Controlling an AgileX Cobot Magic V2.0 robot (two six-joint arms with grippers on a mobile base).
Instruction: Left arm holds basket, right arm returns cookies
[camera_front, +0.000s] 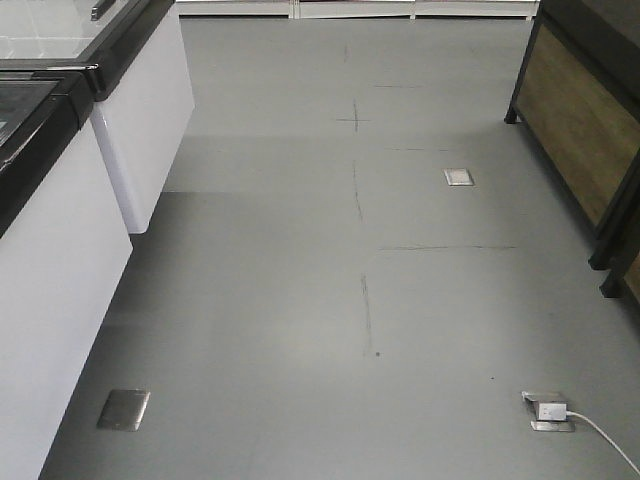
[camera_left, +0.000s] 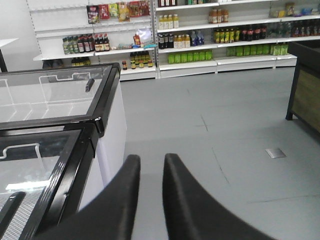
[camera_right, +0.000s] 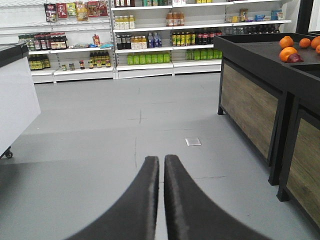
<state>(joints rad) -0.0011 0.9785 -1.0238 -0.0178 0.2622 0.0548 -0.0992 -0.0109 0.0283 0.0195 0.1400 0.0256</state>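
Scanning the aisle (camera_front: 300, 250), I saw neither basket nor cookies; left end effector (camera_left: 151, 161), bottom centre, sat slightly parted, right end effector (camera_right: 161, 161) seemingly clenched, both empty. Locating the basket seemed the priority.

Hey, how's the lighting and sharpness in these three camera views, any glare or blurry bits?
Left wrist view: ceiling light glares off the glass-topped white freezer chest, and the black left tool looks soft up close. Right wrist view: even light, black right tool fuzzy at its edges. Front view: grey floor unevenly lit, with a paler sheen low centre.
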